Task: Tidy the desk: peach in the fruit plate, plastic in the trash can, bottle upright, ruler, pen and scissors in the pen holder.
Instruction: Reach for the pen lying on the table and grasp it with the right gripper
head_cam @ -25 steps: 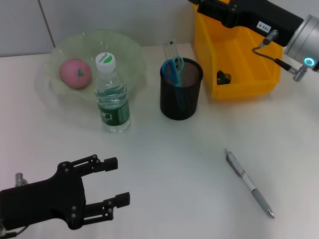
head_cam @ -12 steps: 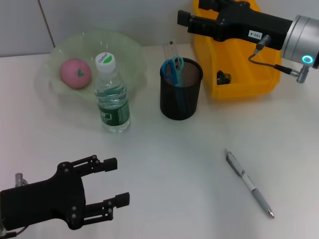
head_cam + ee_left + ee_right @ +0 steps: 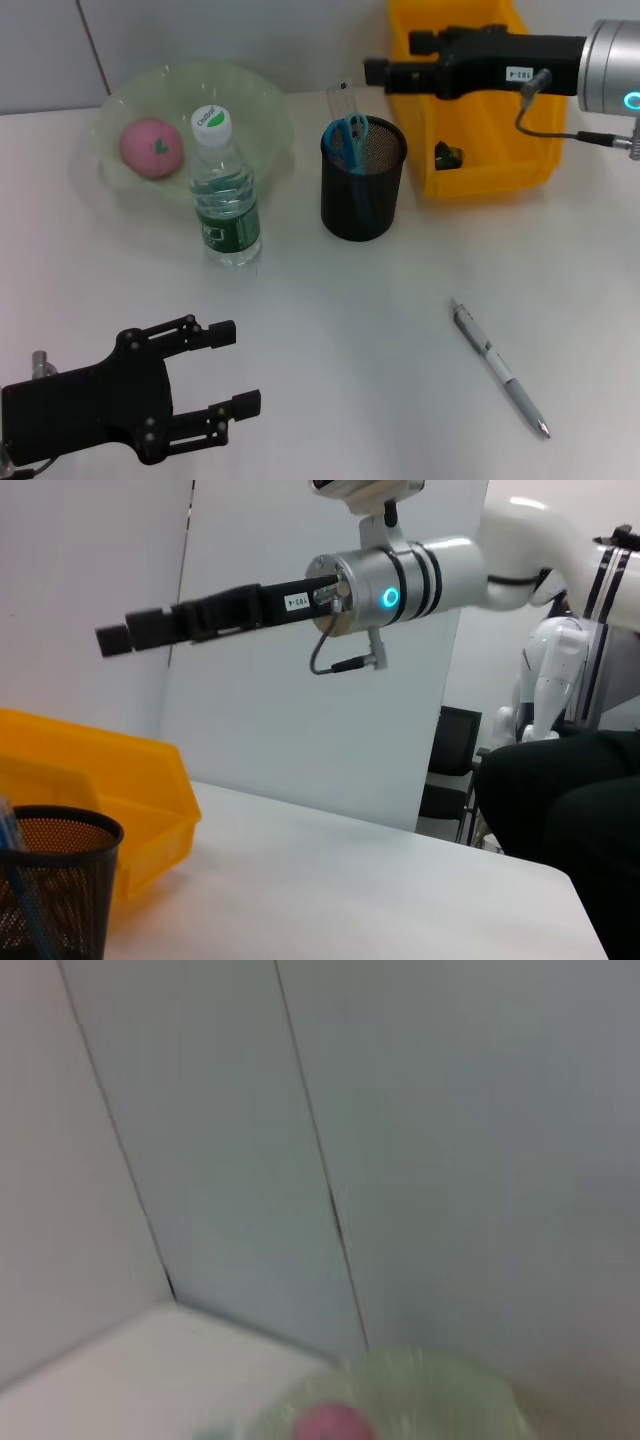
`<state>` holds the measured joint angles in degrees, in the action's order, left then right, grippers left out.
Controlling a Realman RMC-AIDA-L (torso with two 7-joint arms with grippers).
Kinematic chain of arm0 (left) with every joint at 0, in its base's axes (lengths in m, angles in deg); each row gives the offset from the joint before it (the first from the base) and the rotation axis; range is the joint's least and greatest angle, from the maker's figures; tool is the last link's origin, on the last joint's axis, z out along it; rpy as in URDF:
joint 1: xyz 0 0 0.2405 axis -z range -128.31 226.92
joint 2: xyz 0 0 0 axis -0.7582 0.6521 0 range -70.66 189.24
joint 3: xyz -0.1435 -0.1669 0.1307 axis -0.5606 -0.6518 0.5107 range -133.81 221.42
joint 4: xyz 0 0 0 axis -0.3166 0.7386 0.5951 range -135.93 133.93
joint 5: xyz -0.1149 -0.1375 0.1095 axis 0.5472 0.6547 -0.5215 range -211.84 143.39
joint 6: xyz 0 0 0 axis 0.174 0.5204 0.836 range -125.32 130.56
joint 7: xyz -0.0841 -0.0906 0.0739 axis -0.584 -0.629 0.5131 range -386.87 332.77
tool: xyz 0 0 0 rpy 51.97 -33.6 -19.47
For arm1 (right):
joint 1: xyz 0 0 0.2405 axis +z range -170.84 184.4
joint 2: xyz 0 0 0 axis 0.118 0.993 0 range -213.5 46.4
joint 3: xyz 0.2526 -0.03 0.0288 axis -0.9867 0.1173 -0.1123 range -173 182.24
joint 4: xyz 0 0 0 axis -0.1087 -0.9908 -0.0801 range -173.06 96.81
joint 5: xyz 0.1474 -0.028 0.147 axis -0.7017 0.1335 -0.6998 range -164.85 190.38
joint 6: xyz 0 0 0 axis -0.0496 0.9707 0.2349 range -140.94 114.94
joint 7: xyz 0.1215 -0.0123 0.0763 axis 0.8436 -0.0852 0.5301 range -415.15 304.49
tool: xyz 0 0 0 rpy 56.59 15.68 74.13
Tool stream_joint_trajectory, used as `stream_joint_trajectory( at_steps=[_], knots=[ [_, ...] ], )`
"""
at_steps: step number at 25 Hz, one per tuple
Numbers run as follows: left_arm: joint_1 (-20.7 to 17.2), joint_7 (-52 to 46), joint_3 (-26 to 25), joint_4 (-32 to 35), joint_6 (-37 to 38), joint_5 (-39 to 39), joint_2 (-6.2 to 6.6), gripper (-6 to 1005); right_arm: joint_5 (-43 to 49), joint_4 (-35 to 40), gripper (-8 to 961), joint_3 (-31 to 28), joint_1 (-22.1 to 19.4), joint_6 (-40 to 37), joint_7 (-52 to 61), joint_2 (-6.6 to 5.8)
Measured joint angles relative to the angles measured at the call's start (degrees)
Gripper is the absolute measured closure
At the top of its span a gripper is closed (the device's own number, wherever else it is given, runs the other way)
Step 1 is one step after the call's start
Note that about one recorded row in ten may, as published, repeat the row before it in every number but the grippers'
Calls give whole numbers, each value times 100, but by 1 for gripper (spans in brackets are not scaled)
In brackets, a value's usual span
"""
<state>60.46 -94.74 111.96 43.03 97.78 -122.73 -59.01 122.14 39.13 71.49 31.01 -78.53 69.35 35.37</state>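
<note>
The pink peach (image 3: 152,147) lies in the pale green fruit plate (image 3: 255,100). The water bottle (image 3: 226,190) stands upright in front of the plate. The black mesh pen holder (image 3: 363,185) holds the blue scissors (image 3: 347,138) and the clear ruler (image 3: 340,97). The silver pen (image 3: 498,367) lies flat on the desk at the front right. A dark scrap of plastic (image 3: 447,155) lies in the yellow bin (image 3: 500,165). My right gripper (image 3: 395,57) is open and empty, high over the bin's left side; it also shows in the left wrist view (image 3: 135,635). My left gripper (image 3: 228,367) is open and empty at the front left.
A grey wall stands behind the desk. The right wrist view shows the wall, the plate (image 3: 420,1390) and the peach (image 3: 335,1425), blurred. White desk surface lies between the pen holder and the pen.
My right arm has swung down, its gripper moving from the bin's back left corner to above the bin's left side. The left arm has not moved.
</note>
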Motion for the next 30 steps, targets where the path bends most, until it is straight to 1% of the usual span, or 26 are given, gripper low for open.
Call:
stream_joint_trajectory(
  at_steps=[1,5,7,9,10,13,14,15,16,20,25,30],
  knots=[
    [0,0,0,0,0,0,0,242,0,0,129,0,0,0,0,0],
    [-2,120,-31,0,-2,0,0,242,1204,894,129,14,47,-629,1174,6],
    [-4,146,-34,0,-5,-1,1,242,1623,1285,129,12,69,-1009,1652,11],
    [-8,163,-35,0,-7,-1,1,242,1990,1671,128,-25,101,-1441,2164,12],
    [-14,197,-36,-1,-13,-9,5,242,2374,1992,128,-92,170,-1923,2684,8],
    [-24,284,-39,-5,-65,-33,8,242,3067,2345,128,-172,338,-2686,3370,0],
    [-26,314,-40,-6,-106,-42,8,242,3067,2345,128,-172,338,-2686,3370,0],
    [-27,350,-40,-7,-171,-51,9,242,3446,2481,128,-185,414,-3153,3588,-1],
    [-27,365,-37,-9,-236,-58,11,242,3446,2481,128,-185,414,-3153,3588,-1],
    [-27,426,-39,-6,-351,-86,27,241,3817,2530,128,-185,424,-3844,3801,5],
    [-34,458,-43,37,-313,-137,24,241,3934,2450,128,-174,340,-3956,3827,21],
    [-35,458,-43,39,-310,-139,23,241,3928,2221,128,-115,295,-3854,3829,32]
  ],
)
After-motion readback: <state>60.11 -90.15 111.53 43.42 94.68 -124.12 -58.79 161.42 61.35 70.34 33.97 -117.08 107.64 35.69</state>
